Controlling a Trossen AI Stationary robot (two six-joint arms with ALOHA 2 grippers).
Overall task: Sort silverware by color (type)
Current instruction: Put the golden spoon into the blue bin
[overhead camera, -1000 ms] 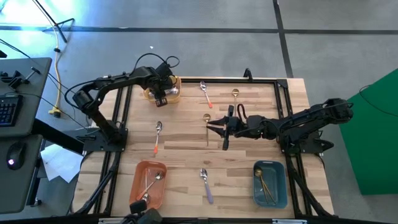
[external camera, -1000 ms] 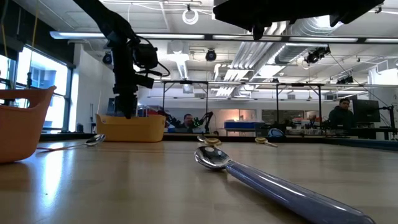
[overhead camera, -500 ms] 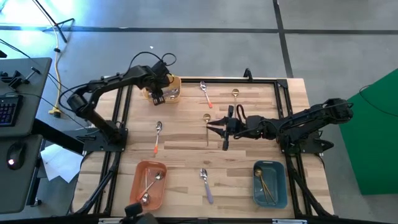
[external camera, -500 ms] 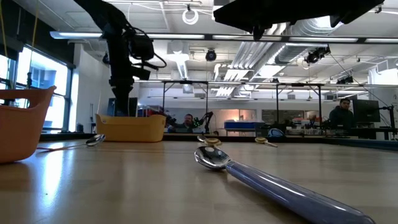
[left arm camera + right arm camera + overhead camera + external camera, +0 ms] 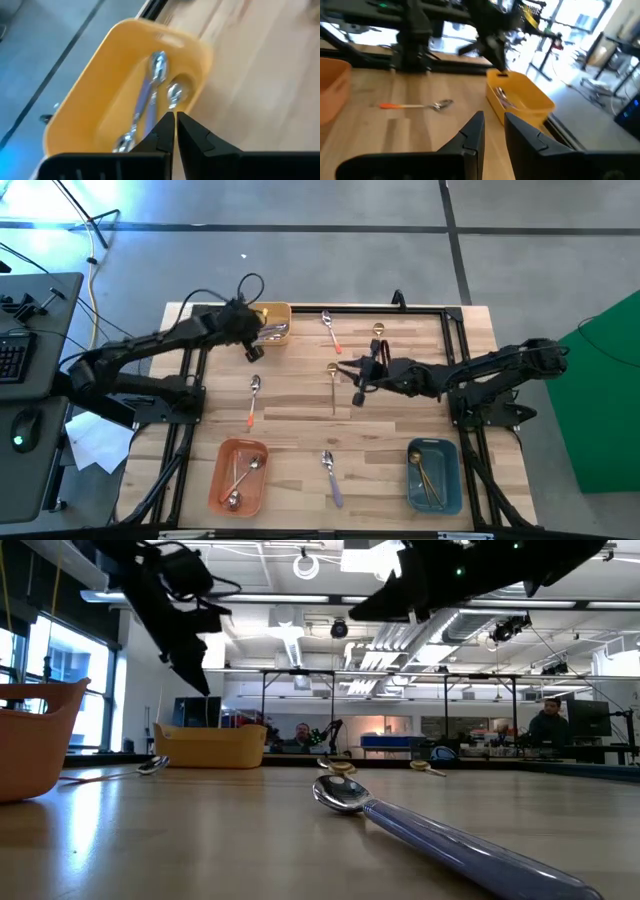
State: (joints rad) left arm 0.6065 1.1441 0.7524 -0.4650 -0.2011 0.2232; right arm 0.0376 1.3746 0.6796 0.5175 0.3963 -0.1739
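Note:
Loose spoons lie flat on the wooden table [image 5: 400,430]: an orange-handled one [image 5: 331,331], a gold one [image 5: 378,332] and another gold one [image 5: 333,378] toward the far side. A second orange-handled spoon [image 5: 251,399] lies at mid-left and a lavender-handled one [image 5: 331,477] near the front. My left gripper [image 5: 255,352] hangs shut and empty beside the yellow bin [image 5: 270,323], which holds lavender-handled spoons [image 5: 150,92]. My right gripper [image 5: 354,386] hovers at mid-table, pointing toward the table's left edge. Its fingers [image 5: 475,131] are slightly apart with nothing between them.
An orange bin [image 5: 238,476] with spoons stands at the near left. At the near right a blue bin [image 5: 433,475] holds gold spoons. Black frame rails [image 5: 452,340] run along the table's left, right and far edges. Wood with loose spoons on it lies between the bins.
My left gripper has risen a little by the yellow bin and now points less steeply down. Its fingers have come together. My right gripper has turned a little and shifted slightly toward the far edge.

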